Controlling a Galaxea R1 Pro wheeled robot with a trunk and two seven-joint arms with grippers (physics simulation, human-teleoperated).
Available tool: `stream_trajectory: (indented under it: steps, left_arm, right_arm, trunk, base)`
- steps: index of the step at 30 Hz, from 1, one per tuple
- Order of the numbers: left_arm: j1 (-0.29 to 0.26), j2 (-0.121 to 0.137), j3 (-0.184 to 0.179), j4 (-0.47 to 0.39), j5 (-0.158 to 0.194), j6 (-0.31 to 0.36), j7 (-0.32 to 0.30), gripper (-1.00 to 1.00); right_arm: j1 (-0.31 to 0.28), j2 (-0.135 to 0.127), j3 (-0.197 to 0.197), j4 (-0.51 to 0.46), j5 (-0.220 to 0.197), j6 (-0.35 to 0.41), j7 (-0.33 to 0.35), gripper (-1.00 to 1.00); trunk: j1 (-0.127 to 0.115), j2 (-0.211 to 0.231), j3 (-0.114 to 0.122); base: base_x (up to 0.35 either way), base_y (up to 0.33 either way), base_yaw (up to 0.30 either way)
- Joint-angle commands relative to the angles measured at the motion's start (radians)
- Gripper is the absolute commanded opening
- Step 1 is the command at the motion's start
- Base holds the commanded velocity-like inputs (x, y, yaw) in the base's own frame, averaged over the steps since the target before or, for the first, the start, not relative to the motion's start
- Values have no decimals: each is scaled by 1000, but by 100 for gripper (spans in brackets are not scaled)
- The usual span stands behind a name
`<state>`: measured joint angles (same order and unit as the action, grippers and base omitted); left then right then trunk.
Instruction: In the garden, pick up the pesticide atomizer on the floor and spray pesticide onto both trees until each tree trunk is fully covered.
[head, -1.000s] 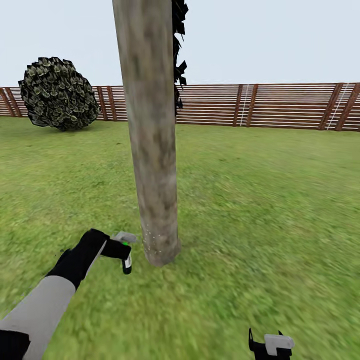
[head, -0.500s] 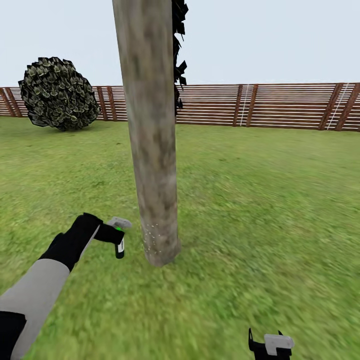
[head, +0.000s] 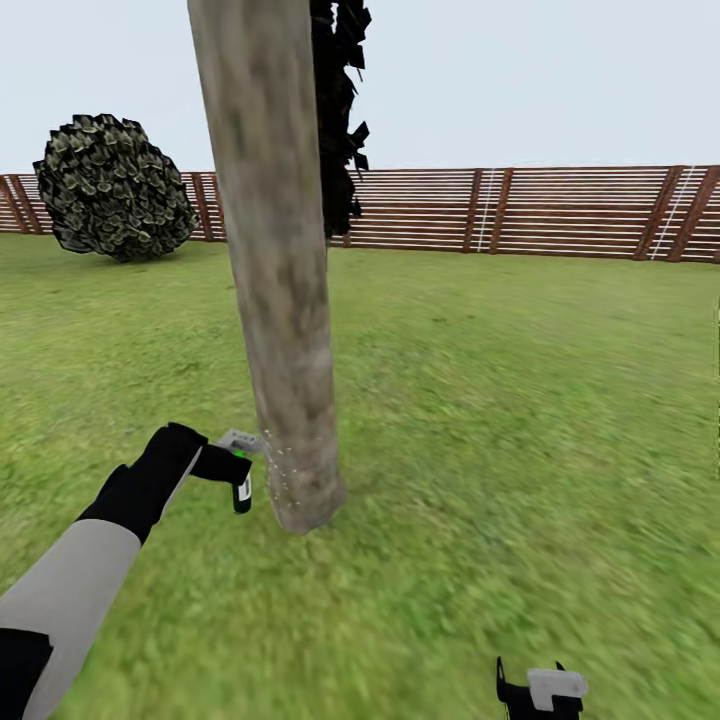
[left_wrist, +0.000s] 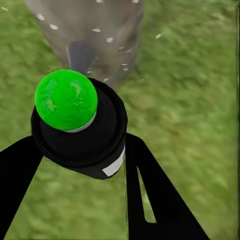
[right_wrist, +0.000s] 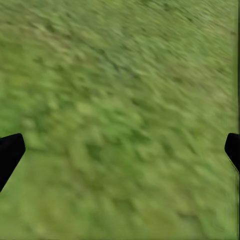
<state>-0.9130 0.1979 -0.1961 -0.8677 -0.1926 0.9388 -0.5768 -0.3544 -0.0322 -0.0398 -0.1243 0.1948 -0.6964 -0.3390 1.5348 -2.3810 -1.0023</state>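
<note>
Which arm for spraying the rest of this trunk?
Left. Its gripper holds the atomizer beside the trunk; the right gripper is open over grass, well away.

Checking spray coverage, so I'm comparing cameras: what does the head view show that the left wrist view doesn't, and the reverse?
Head view alone: the tree trunk rising tall, the fence, a round bush, the right gripper.
Left wrist view alone: a close-up of the atomizer's green tip between the fingers.
Both: the left gripper shut on the pesticide atomizer, white specks on the trunk's base, the lawn.
</note>
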Motion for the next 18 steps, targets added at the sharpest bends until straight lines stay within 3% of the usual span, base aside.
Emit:
stream_trajectory:
  steps: [1,13,18]
  left_arm:
    - [0,0,1,-3,0,0,0,-100]
    - [1,11,11,-4,-1,-2,6,-100]
    - [5,12,34,-3,-1,-4,53,-100]
  right_arm:
    - [0,0,0,0,0,0,0,100]
    - [0,0,0,0,0,0,0,100]
    - [0,1,0,0,0,0,0,100]
  trunk:
    - [0,0,0]
    - [0,0,0]
    - [0,0,0]
  base:
    - [0,-275,0]
    - [0,-275,1]
    - [0,-275,185]
